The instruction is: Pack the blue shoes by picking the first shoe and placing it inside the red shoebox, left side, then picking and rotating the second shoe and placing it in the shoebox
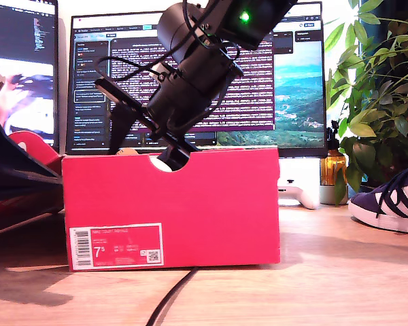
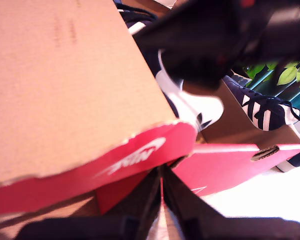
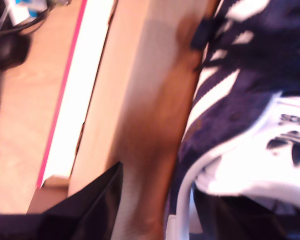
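The red shoebox stands mid-table with its notch and white label toward the exterior camera. My second gripper reaches down into it from above. In the second wrist view the second gripper is open around the heel collar of one blue shoe, and one finger stands clear of it beside the box's inner wall. The other blue shoe lies on the table at the exterior view's right. My first gripper is shut on the red rim of the raised box lid.
Two monitors stand behind the box. A leafy plant, an amber bottle and a white controller are at the exterior view's right. A black cable runs across the wooden table in front of the box.
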